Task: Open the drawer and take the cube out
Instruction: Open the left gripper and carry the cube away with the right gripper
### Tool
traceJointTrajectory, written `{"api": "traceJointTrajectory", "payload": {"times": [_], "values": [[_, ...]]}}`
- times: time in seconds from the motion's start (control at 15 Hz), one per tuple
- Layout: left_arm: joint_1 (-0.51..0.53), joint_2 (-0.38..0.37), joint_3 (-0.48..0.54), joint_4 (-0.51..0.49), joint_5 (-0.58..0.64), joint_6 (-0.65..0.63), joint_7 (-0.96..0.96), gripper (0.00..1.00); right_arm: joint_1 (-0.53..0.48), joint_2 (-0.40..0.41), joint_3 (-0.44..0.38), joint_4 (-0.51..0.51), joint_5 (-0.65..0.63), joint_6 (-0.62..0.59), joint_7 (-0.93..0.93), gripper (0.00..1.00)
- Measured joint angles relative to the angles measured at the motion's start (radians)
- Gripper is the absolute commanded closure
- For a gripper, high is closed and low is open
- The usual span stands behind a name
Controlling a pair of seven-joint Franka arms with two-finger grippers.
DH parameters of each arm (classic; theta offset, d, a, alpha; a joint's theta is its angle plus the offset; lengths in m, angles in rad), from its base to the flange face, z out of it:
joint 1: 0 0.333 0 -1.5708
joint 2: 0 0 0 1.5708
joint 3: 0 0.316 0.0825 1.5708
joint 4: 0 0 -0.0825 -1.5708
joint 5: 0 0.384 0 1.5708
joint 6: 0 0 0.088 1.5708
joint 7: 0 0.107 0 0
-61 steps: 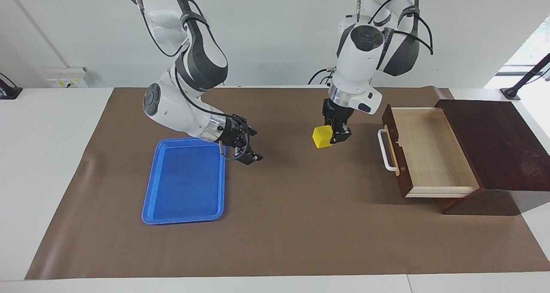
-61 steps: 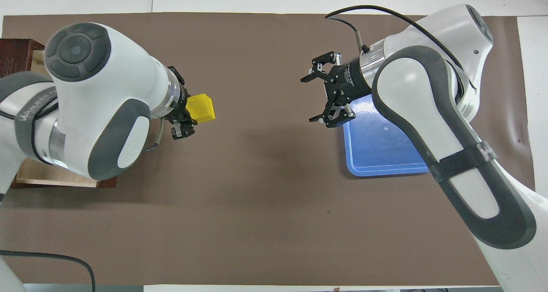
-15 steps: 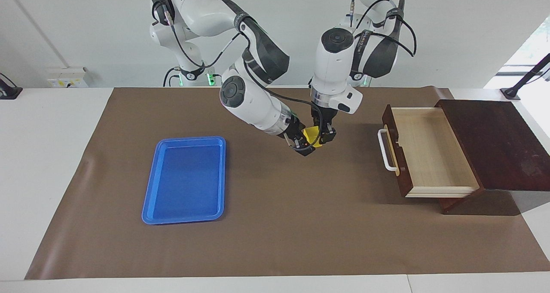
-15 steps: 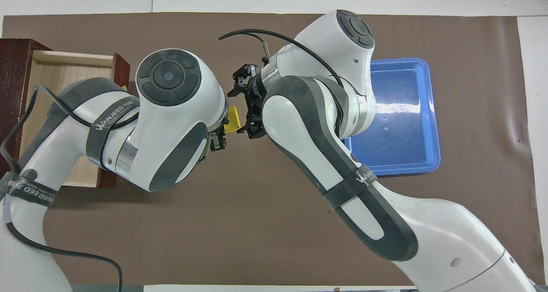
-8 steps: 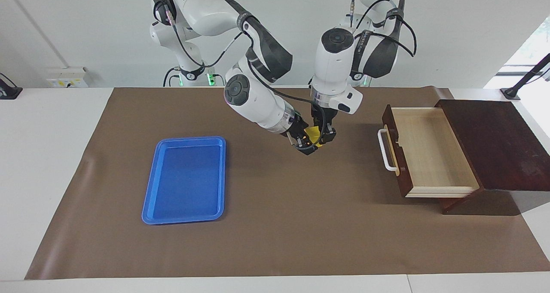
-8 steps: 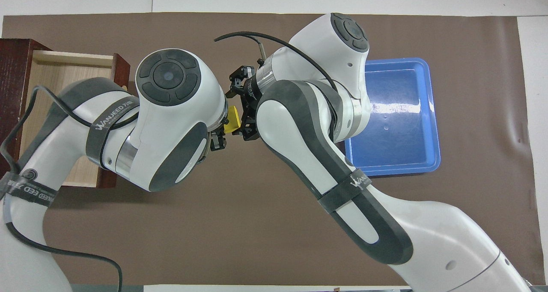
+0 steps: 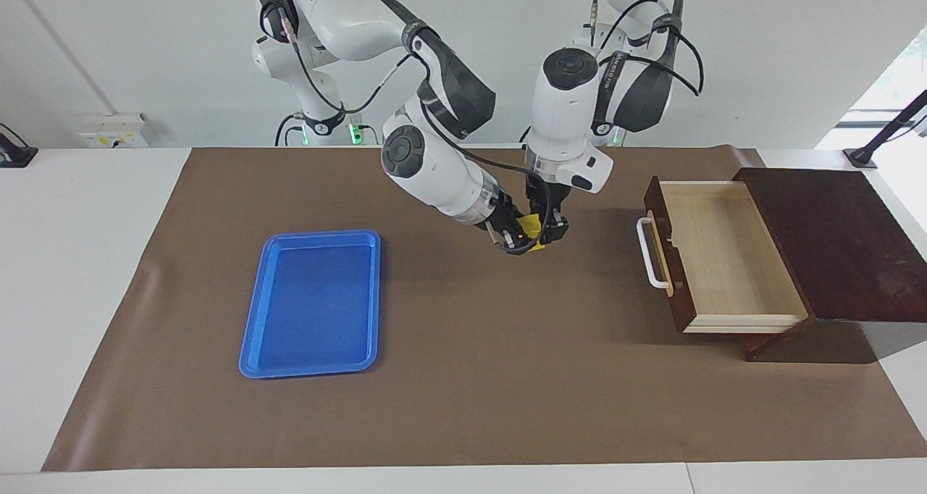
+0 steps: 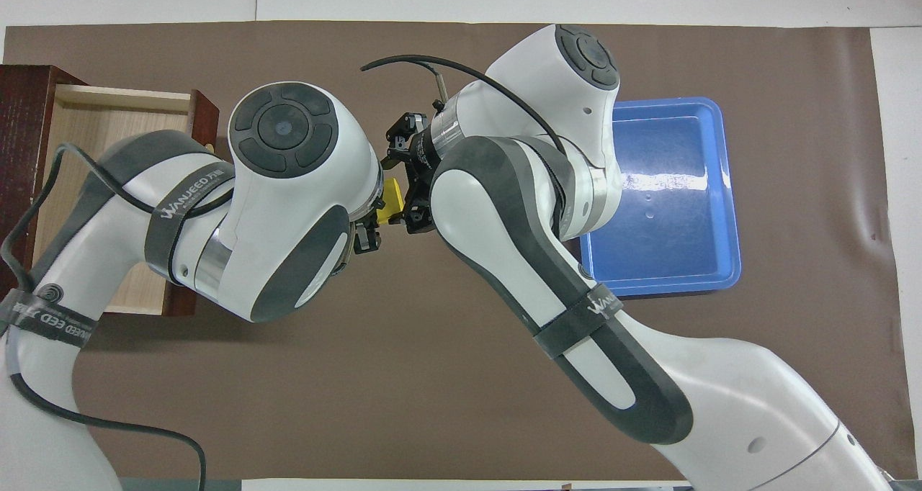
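Handover point, mid-table. The right gripper (image 7: pixel 523 239) is just closing from standing wide around the cube (image 7: pixel 531 225) to clamp on it; half a second ago its fingers were still spread either side of the yellow block. The left gripper (image 7: pixel 548 227) has not let go: its fingers stay closed on the same cube, as they were a second ago. So both grippers are at one block at once, held in the air above the brown mat (image 7: pixel 463 378), between the blue tray (image 7: pixel 312 304) and the drawer (image 7: pixel 713 255).

From overhead only a sliver of the cube (image 8: pixel 391 201) shows between the two wrists; the rest is hidden under the arms.

The drawer stands pulled out toward the tray's end, white bar handle (image 7: pixel 649 253) foremost, its pale interior bare as far as I can see. I judge the opening and the taking-out done; the cube is clear of the drawer.

My reading: the transfer is half made. Once the right gripper has clamped on, the next step should be for the left fingers to open and back away before the right arm carries anything. Risk: if either arm pulls while both hold, the cube could twist or slip.
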Motion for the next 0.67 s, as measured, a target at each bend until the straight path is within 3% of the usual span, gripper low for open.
{"api": "traceJointTrajectory", "payload": {"times": [0.47, 0.53, 0.6, 0.67], "values": [[0.000, 0.001, 0.001, 0.000, 0.000, 0.001, 0.003, 1.00, 0.001, 0.000, 0.000, -0.002, 0.000, 0.005, 0.000, 1.00], [0.000, 0.001, 0.001, 0.000, 0.000, 0.002, 0.003, 0.80, 0.001, 0.000, 0.000, -0.002, 0.000, 0.005, 0.000, 1.00], [0.000, 0.001, 0.001, 0.000, 0.000, 0.002, 0.003, 0.45, 0.001, 0.000, 0.000, -0.002, 0.000, 0.005, 0.000, 1.00], [0.000, 0.001, 0.001, 0.000, 0.000, 0.003, 0.003, 0.00, 0.000, 0.000, -0.001, -0.002, 0.000, 0.005, 0.000, 1.00]]}}
